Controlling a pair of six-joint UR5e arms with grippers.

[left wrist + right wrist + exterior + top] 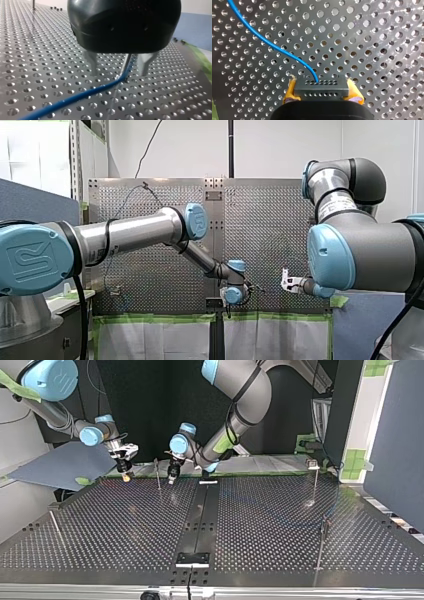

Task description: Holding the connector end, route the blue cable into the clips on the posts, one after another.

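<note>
Closest to the right wrist camera, the dark connector (321,87), a block with two rows of small holes, sits clamped between the yellow pads (290,92) of my right gripper (322,91). The blue cable (274,47) leaves the connector's far face and curves away over the perforated table (374,37). In the left wrist view the same cable (75,98) runs across the table and rises between the metal fingers (93,65) of my left gripper (118,73), which stand apart and do not touch it. A thin rod (126,63) stands just beside the cable in that gap. From across the table, my right gripper (123,467) points down at the far edge on the top view's left, its wrist bent below the forearm. My left gripper (172,474) also points down, near the far edge's middle and just beside a slim post (157,474). I see three more posts: one at the far right (315,482), one nearer on the right (322,545), and one leaning at the near left (54,527). In the front view my left arm (130,232) reaches level from the left, then its forearm slopes down to the centre. My right arm (360,250) comes in from the right, its elbow folded high.
</note>
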